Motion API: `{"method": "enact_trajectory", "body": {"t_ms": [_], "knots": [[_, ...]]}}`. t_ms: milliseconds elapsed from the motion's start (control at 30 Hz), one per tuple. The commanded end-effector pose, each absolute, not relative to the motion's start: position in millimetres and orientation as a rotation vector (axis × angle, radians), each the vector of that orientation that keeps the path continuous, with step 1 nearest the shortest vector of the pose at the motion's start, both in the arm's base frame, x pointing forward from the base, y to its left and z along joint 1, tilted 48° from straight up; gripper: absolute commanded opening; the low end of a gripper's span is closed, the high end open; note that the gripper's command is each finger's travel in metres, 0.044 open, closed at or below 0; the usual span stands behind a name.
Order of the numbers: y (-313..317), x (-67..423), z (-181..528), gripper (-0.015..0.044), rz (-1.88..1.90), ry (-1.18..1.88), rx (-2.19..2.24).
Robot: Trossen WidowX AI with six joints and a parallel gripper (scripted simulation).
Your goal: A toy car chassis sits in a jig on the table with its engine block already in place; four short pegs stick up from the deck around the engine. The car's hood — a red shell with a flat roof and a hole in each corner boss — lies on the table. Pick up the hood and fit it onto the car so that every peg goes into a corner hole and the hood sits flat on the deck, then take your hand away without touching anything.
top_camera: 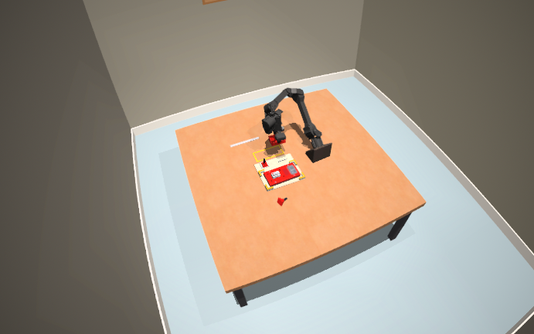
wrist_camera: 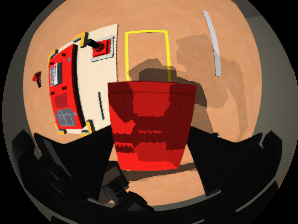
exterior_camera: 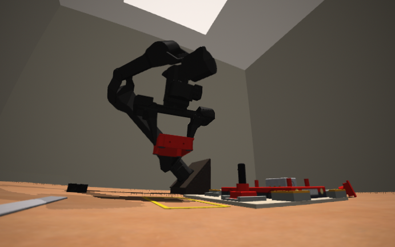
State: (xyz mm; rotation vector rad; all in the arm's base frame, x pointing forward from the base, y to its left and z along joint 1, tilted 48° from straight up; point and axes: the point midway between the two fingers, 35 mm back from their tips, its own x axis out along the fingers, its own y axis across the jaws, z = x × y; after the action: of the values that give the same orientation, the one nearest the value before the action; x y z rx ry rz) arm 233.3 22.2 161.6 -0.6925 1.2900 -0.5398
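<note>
Hood (exterior_camera: 173,144): the red shell hangs in the air, clear of the table (top_camera: 343,216), clamped between the two fingers of the gripper (exterior_camera: 174,139); the exterior view shows it tilted slightly, with open space beneath it, and the wrist view shows it filling the middle of the frame over its own shadow

Largest to smallest: the table carries everything. The black arm (top_camera: 301,107) rises from its base (top_camera: 320,152) near the far right of the table and bends over so the gripper points down. The jig (top_camera: 279,172), a pale plate, lies just in front of the hood, nearer the table's middle. On it sits the red chassis (top_camera: 283,174) with the grey engine (exterior_camera: 280,182) on its deck; red pegs (exterior_camera: 306,182) stand up around the engine. A yellow outline (exterior_camera: 189,204) is marked on the table beside the jig, roughly below the hood. A pale strip (top_camera: 244,141) lies well off to one side. A small red part (top_camera: 280,201) rests alone, on the side of the jig away from the arm
</note>
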Motion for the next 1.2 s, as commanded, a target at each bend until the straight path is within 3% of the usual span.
{"method": "enact_trajectory", "body": {"t_ms": [0, 1167], "knots": [[23.3, 234.4, 160.2, 0.0000, -0.539, 1.291, -0.692], [102.6, 285.0, 110.2, 0.0000, -0.504, 1.296, -0.697]]}}
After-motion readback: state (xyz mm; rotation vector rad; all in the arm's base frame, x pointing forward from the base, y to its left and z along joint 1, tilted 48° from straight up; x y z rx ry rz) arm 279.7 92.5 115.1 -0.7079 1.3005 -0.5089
